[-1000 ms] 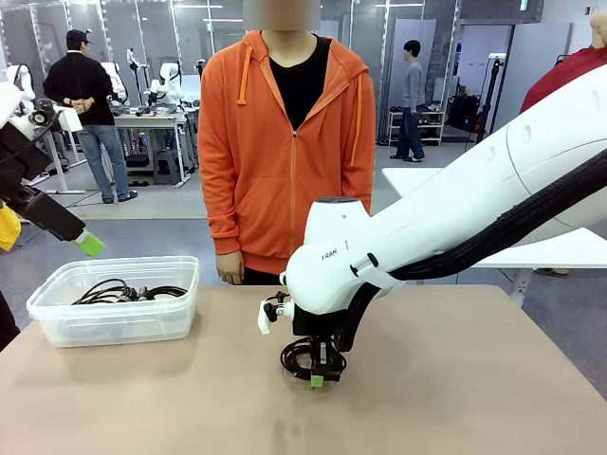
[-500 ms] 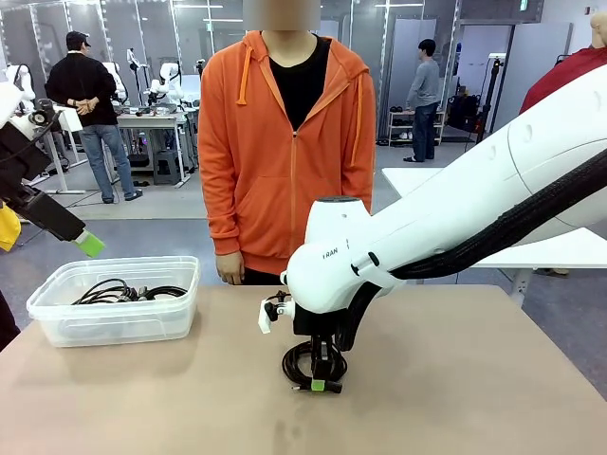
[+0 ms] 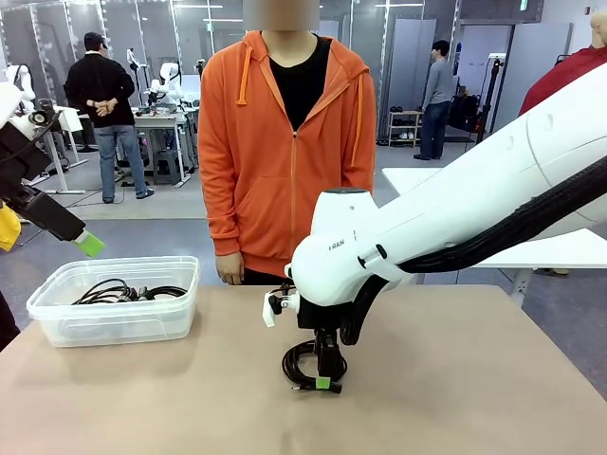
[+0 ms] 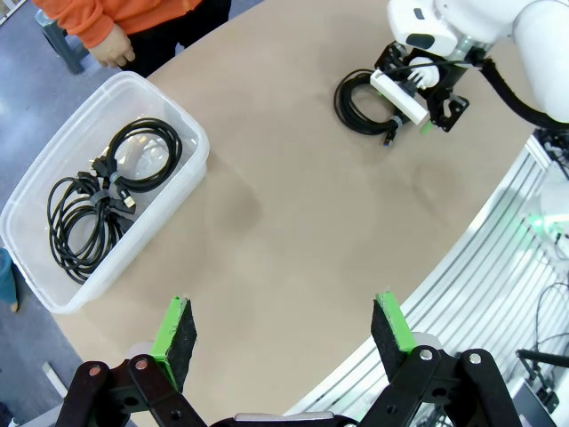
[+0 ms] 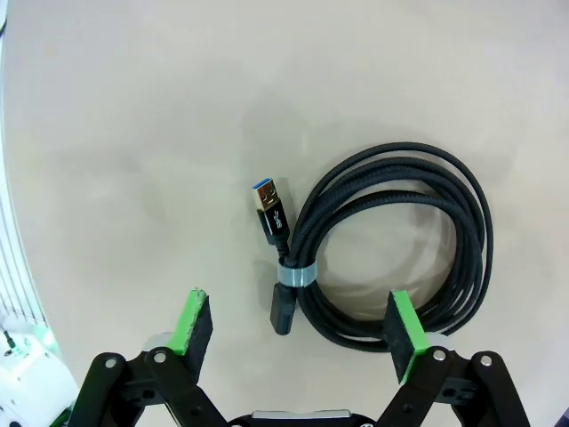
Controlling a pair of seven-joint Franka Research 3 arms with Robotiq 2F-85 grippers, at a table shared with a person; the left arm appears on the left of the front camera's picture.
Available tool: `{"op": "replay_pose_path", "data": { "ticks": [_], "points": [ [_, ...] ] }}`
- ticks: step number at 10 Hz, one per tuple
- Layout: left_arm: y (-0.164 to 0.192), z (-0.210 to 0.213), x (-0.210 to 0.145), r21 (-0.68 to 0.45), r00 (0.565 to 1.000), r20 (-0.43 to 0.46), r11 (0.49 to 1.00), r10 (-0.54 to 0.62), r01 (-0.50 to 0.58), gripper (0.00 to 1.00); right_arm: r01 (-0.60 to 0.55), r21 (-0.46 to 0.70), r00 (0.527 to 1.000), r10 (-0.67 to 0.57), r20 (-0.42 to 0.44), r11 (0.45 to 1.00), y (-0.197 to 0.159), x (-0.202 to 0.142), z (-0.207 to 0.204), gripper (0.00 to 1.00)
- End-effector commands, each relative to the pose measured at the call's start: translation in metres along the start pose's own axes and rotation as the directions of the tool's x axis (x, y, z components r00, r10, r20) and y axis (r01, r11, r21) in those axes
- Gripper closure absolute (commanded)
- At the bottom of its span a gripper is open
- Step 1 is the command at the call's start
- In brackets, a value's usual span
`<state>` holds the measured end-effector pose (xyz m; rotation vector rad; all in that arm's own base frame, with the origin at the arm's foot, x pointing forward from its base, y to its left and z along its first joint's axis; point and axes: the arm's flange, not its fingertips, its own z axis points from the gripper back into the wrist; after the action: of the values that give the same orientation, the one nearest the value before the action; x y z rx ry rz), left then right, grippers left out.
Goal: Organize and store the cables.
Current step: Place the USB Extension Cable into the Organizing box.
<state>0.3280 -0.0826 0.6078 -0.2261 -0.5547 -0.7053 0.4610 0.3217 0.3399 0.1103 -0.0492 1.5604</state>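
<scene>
One cable (image 3: 295,361), a black coil bound with a small tie, lies flat on the table's middle. My right gripper (image 3: 324,378) hangs just over it, open, its fingers apart from the cord. From the right wrist, the coil (image 5: 313,212) sits between and beyond the open right gripper (image 5: 300,325), its blue USB plug (image 5: 267,203) pointing away. More coiled cables (image 4: 107,191) rest in the clear plastic bin (image 3: 57,284). Raised above the bin's left end, my left gripper (image 3: 90,244) is open and holds nothing; from the left wrist it (image 4: 284,329) looks down on the bin (image 4: 191,133).
A person in an orange hoodie (image 3: 285,142) stands at the far edge, one hand (image 3: 228,270) hanging near the bin's right end. Bare tan table (image 3: 474,379) spreads right of the coil and in front of it.
My right gripper has opened and let go of the coil, which now rests on the table. The right arm has risen slightly. The left arm has not moved.
</scene>
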Motion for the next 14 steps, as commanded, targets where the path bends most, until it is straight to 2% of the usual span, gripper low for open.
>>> {"op": "replay_pose_path", "data": {
  "ticks": [1, 4, 6, 9, 12, 14],
  "points": [
    [0.000, 0.000, 0.000, 0.000, 1.000, 0.000, 1.000, 0.000, 0.000, 0.00, -0.027, 0.025, 0.999, 0.025, 0.040, 0.999, 0.011, -0.013, 0.014, 0.00],
    [-0.001, -0.019, 0.022, -0.010, 0.979, -0.070, 0.981, -0.193, 0.193, 0.00, -0.029, -0.012, 0.995, 0.030, 0.093, 1.000, 0.023, -0.032, 0.064, 0.00],
    [-0.007, -0.026, 0.021, -0.015, 0.960, -0.082, 0.963, -0.269, 0.269, 0.00, -0.031, -0.004, 0.987, 0.031, 0.160, 1.000, 0.032, -0.059, 0.101, 0.00],
    [-0.012, -0.030, -0.006, -0.051, 0.912, -0.153, 0.924, -0.381, 0.378, 0.00, -0.008, -0.060, 0.975, 0.021, 0.221, 0.998, 0.047, -0.120, 0.141, 0.00],
    [-0.011, -0.028, -0.006, -0.111, 0.854, -0.177, 0.872, -0.489, 0.476, 0.00, 0.034, -0.070, 0.948, -0.011, 0.317, 0.997, 0.058, -0.192, 0.173, 0.00],
    [-0.010, -0.027, -0.006, -0.137, 0.831, -0.186, 0.852, -0.524, 0.506, 0.00, 0.038, -0.090, 0.932, -0.003, 0.361, 0.995, 0.069, -0.224, 0.183, 0.00]
  ]
}}
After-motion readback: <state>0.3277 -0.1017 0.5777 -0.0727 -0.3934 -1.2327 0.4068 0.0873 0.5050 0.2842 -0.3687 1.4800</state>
